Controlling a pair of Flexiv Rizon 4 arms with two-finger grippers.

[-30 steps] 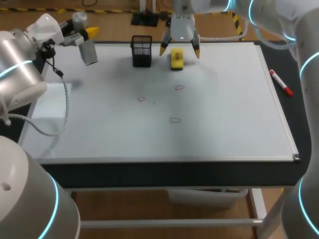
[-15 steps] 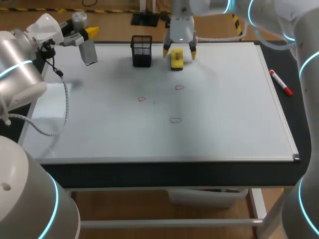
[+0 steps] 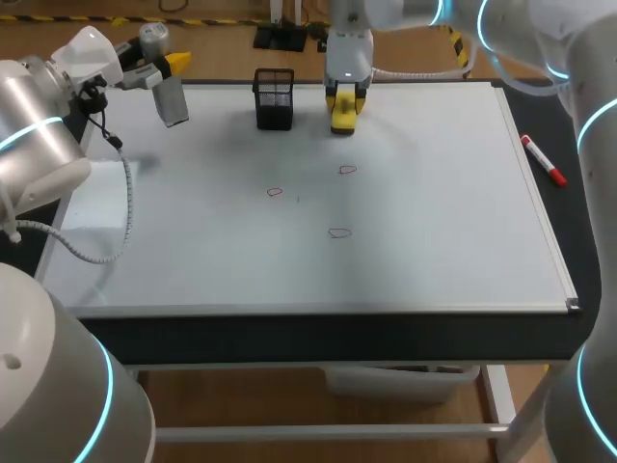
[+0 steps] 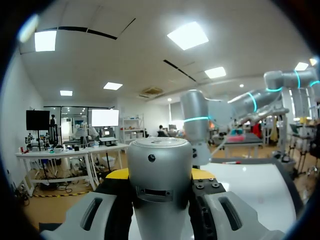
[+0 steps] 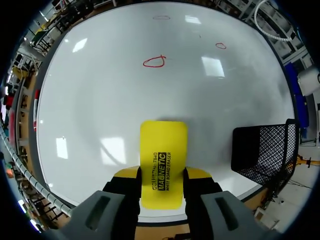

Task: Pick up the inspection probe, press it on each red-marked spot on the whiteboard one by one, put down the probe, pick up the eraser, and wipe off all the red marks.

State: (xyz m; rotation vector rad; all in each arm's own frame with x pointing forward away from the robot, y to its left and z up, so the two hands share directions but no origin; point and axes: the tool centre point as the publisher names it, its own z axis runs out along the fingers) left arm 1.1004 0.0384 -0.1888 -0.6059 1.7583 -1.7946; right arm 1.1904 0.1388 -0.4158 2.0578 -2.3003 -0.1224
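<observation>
The yellow eraser [image 3: 342,114] lies flat on the whiteboard [image 3: 434,222] near its far edge. My right gripper [image 3: 344,96] stands over it, shut on its two long sides; in the right wrist view the eraser [image 5: 163,155] sits between the yellow fingertips [image 5: 124,175]. Three small red marks [image 3: 276,191] [image 3: 348,170] [image 3: 338,232] are drawn near the board's middle, ahead of the eraser [image 5: 154,61]. My left gripper [image 3: 162,69] hangs above the board's far left corner, shut on the silver cylindrical probe [image 3: 172,100], which fills the space between its fingers [image 4: 159,185].
A black mesh basket [image 3: 274,97] stands just left of the eraser, close beside my right gripper [image 5: 265,152]. A red marker [image 3: 544,159] lies on the dark strip right of the whiteboard. A cable from my left arm drapes over the board's left side [image 3: 125,207].
My right gripper's fingers, spread wide either side of the eraser a second ago, have closed in onto it. My left arm and the probe have stayed still.
</observation>
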